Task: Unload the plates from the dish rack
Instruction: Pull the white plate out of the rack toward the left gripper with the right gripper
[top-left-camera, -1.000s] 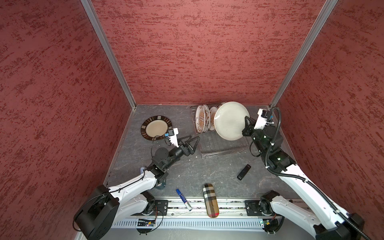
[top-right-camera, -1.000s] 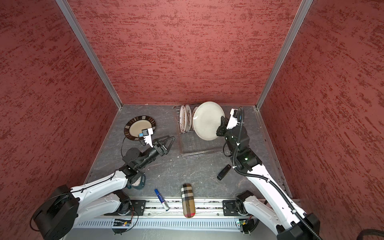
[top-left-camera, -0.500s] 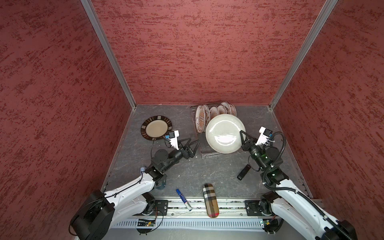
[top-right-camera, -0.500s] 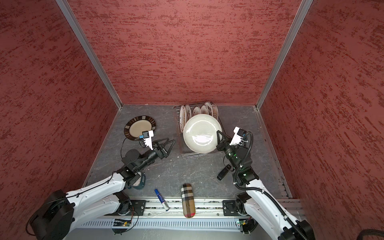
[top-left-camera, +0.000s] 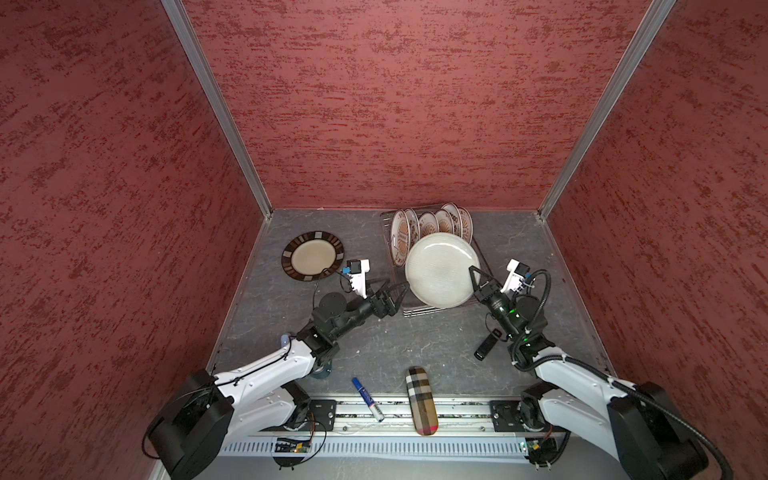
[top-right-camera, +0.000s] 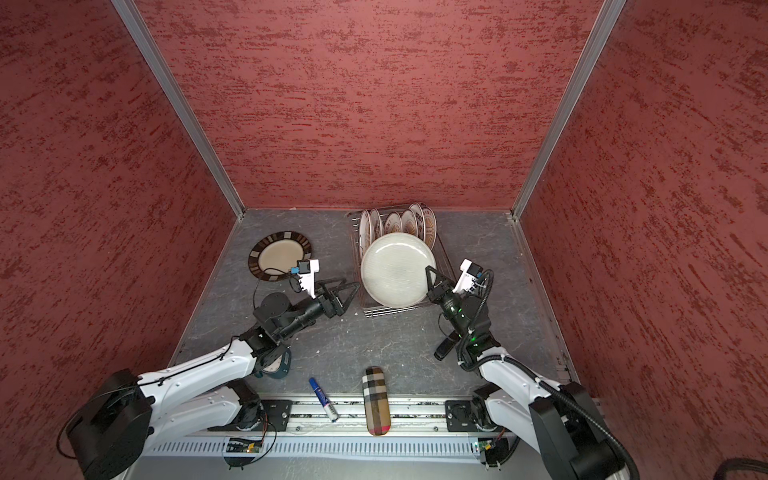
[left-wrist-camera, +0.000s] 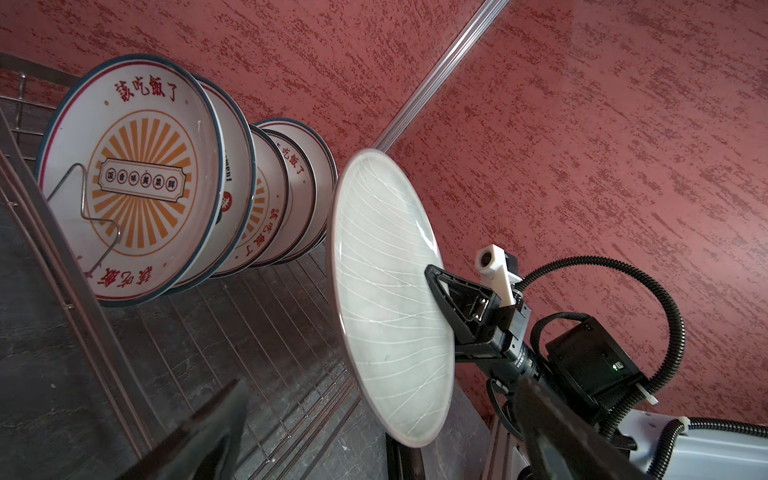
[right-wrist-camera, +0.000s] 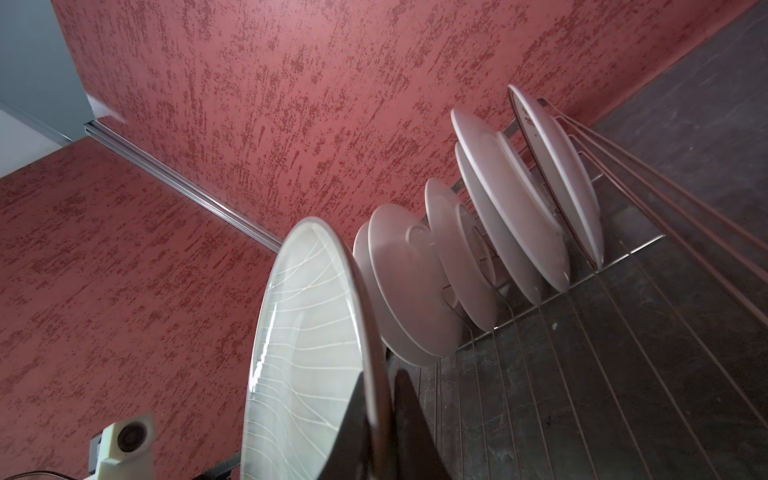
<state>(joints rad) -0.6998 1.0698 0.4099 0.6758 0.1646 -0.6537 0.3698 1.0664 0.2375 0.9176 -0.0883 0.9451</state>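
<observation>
Looking down through both top views, I see the right fingers (top-left-camera: 477, 282) (top-right-camera: 432, 280) clenched on the right side of the rim of the large pale plate (top-left-camera: 440, 270) (top-right-camera: 395, 268). The right wrist view confirms the grip. The rim runs between the two dark fingers (right-wrist-camera: 353, 419), one on the glossy, white-lined face and one behind it. The plate is tilted up on edge, face toward the left arm, over the near half of the dish rack (top-left-camera: 419, 309). I cannot tell from any view whether its lower rim rests on the wires or hangs clear.

The left fingers (top-left-camera: 386, 300) are spread wide and hold nothing. They sit just beside the plate's left rim, by the rack's near left corner. In the left wrist view the two blurred fingers (left-wrist-camera: 208, 428) frame the plate without touching it.

At the far end of the rack a row of patterned plates (top-left-camera: 432, 222) (left-wrist-camera: 133, 178) stands upright between the prongs, with orange sunbursts and red characters on them. A dark-rimmed plate (top-left-camera: 312, 255) lies flat on the grey surface (top-left-camera: 415, 353), left of the rack and apart from it. Near the front edge lie a blue marker (top-left-camera: 368, 395) and a plaid case (top-left-camera: 420, 401). A small black device (top-left-camera: 486, 347) lies beside the right arm. A teal clock (top-right-camera: 276, 368) shows partly under the left arm.
</observation>
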